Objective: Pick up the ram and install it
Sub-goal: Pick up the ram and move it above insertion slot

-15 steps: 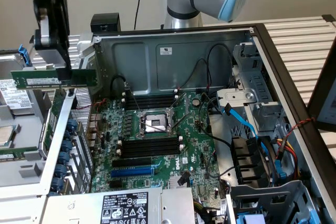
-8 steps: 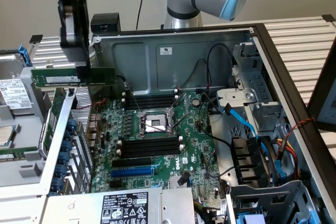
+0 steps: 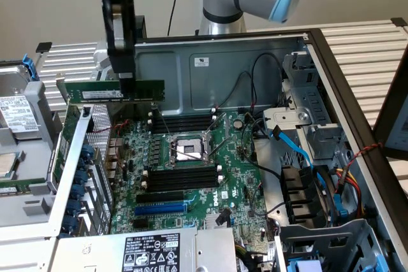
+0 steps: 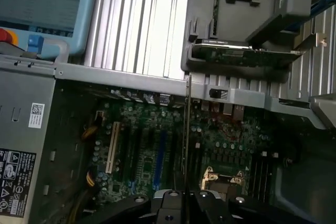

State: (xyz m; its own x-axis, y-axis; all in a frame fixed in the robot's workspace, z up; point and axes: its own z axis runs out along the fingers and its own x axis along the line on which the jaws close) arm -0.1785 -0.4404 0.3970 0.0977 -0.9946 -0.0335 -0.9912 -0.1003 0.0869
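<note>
Above the motherboard (image 3: 233, 179), over the open case (image 3: 255, 62): one ram (image 3: 95, 92), level, clamped in the pincer (image 3: 127, 81).

the gripper (image 4: 181, 199) is clamped on the ram (image 4: 187, 129), which is seen edge-on as a thin strip running off toward the gripper's twelve o'clock, over the motherboard (image 4: 231, 140) inside the open case. taking the gripper as the dial's centre, the metal cpu socket (image 4: 223, 179) lies at about two o'clock, the blue slot (image 4: 160, 156) at eleven and the white slot (image 4: 110, 148) at ten. beyond the case wall (image 4: 121, 74), near one o'clock, a green card (image 4: 241, 56) rests against a grey tray (image 4: 233, 17).
</note>
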